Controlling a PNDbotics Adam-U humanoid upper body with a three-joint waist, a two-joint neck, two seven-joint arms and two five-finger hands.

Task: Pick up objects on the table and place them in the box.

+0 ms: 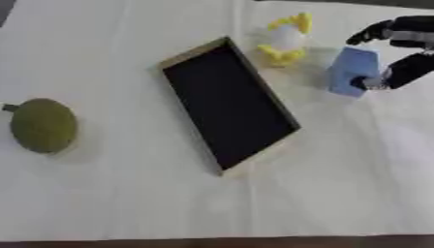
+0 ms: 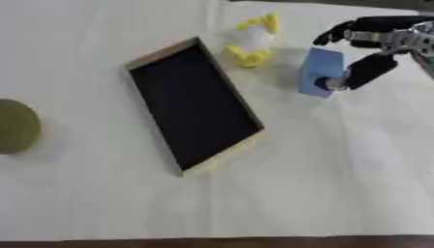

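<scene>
A white table holds a shallow black box with a pale wooden rim, lying askew at the middle. At the upper right, the robot's right hand has its fingers and thumb spread open around a small blue block, just right of a yellow and white toy. A round green fruit lies far left

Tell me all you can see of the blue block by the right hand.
The blue block is a plain light-blue box shape with matte faces, standing on the white table right of the yellow and white toy, outside the box. The right hand has fingers spread open round it, one above, one at its lower right edge.
</scene>
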